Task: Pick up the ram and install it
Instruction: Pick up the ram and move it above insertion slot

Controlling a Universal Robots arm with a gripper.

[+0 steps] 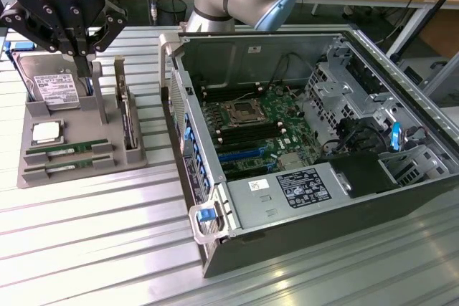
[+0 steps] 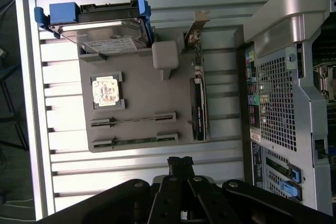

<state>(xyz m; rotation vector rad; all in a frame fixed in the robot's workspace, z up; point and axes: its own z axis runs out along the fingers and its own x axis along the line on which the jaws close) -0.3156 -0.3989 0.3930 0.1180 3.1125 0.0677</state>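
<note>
Two ram sticks, long and green, lie side by side in slots of the grey holder tray (image 1: 79,177): one ram stick (image 1: 68,150) (image 2: 134,122) and a second ram stick (image 1: 69,165) (image 2: 134,141) beside it. My black gripper (image 1: 84,62) (image 2: 180,162) hangs above the tray, over its far part near the hard drive, well above the sticks. Its fingers are shut together with nothing between them. The open computer case (image 1: 215,249) lies on its side to the exterior view's right, its motherboard (image 1: 251,130) with long memory slots exposed.
On the tray also stand a silver hard drive (image 1: 54,89) (image 2: 105,38), a processor chip (image 1: 46,132) (image 2: 106,91) and an upright expansion card (image 1: 128,116) (image 2: 198,103). The case's rear wall (image 2: 273,98) stands close beside the tray. The ribbed metal table (image 1: 107,249) spreads around.
</note>
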